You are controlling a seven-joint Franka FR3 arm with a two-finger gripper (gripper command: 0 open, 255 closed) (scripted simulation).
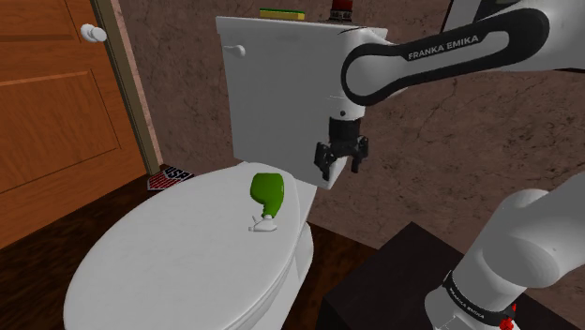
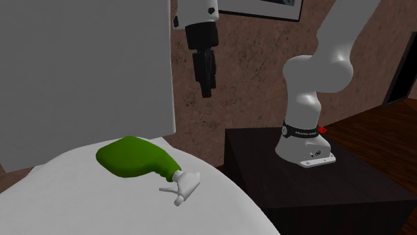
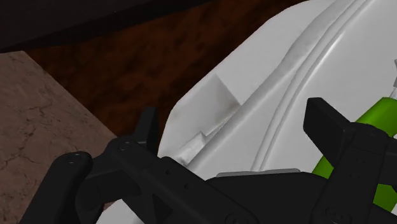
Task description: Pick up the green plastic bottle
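Right of centre, the gripper is held open, empty. The green bottle could be rolled off the toilet lid if grazed.

**Shut toilet lid carrying one bottle**

A white toilet lid is lying shut and serving as the work surface. A green bottle is lying on its side on it, at the far end close to the tank, its white nozzle pointing to the near side in the shoulder view. A flat yellow-green item and a red thing are sitting on the tank top. The dark brown floor is carrying the black stand at the shoulder view's right, and a striped item is lying on it by the door frame.
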